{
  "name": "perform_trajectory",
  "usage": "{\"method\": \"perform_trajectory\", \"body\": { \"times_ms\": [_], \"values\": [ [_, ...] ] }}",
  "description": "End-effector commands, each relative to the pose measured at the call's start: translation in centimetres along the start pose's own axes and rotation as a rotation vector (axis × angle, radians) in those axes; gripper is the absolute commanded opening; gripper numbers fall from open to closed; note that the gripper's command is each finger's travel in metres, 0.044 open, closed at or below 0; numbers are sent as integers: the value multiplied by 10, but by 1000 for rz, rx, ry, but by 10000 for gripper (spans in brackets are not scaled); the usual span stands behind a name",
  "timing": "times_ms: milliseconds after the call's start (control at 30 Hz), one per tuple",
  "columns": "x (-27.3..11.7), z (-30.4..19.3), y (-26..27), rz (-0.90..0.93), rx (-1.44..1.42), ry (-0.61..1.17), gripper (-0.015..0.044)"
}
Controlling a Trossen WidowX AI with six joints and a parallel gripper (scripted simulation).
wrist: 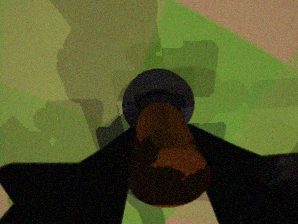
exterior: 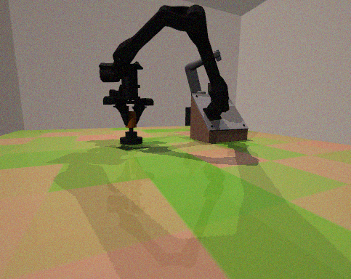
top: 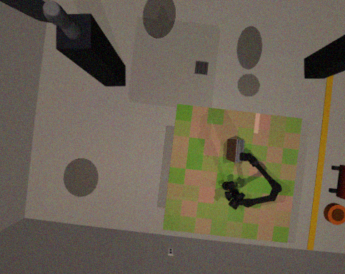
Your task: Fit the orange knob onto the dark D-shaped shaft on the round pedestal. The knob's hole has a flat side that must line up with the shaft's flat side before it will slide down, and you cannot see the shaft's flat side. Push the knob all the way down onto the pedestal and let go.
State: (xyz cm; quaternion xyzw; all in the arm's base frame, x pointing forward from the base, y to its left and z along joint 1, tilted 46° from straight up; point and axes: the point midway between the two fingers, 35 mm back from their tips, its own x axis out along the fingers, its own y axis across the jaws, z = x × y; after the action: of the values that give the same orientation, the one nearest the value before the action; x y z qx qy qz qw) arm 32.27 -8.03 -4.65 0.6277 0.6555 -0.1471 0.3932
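The orange knob (exterior: 132, 119) (wrist: 170, 167) is upright between the fingers of my gripper (exterior: 131, 123) (wrist: 161, 130), which is shut on it. The round dark pedestal (exterior: 131, 139) (wrist: 158, 80) stands on the checkered surface directly below. In the exterior view, a short length of the dark shaft (exterior: 131, 130) shows between the knob's lower end and the pedestal, so the knob is not down on the pedestal. Whether the shaft's tip is inside the hole cannot be told. The shaft's flat side and the knob's hole are hidden. In the top view the arm hides the knob.
The arm's sloped base block (top: 232, 150) (exterior: 200, 121), with brown sides and a grey top, stands to the right of the pedestal in the exterior view. A grey bent post (exterior: 193, 78) rises behind it. The green and pink checkered surface (top: 194, 153) (exterior: 98, 218) carries the arm's shadows.
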Motion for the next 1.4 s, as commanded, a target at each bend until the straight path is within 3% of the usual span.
{"method": "perform_trajectory", "body": {
  "times_ms": [0,367,1367],
  "values": [
    [-3,1,-1,2,4,-3,0],
    [-6,3,-3,2,213,-3,0],
    [-5,2,1,3,299,-3,0]
  ]
}}
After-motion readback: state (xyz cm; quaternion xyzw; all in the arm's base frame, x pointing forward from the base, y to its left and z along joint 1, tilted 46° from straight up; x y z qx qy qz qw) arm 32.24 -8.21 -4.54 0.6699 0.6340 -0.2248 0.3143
